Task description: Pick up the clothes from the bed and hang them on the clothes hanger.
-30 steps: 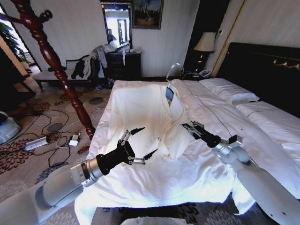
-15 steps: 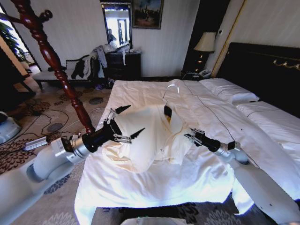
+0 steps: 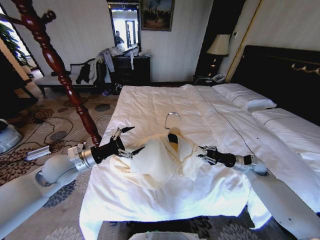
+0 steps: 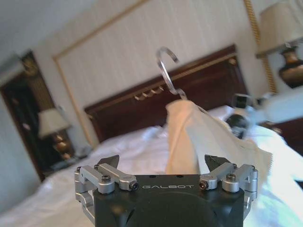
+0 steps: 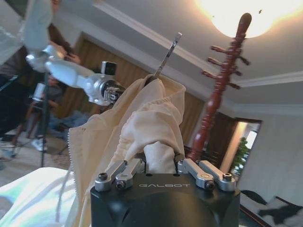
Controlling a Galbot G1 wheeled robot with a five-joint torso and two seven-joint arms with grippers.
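Cream clothes (image 3: 160, 157) bunched mid-frame on hanger (image 3: 173, 137), hook up. Right gripper (image 3: 206, 154) clamped on fabric; left gripper (image 3: 123, 142) spread wide, empty. Could slip off, sagging onto bed (image 3: 215, 190).

The cream clothes (image 3: 159, 157) are covering most of the black hanger (image 3: 173, 138), leaving its hook showing.

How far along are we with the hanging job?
Done: the clothes are draped over the clothes hanger but still partly on the bed. In hand: right gripper clamps the fabric; left gripper is open alongside. Left: hooking it onto the wooden pole.
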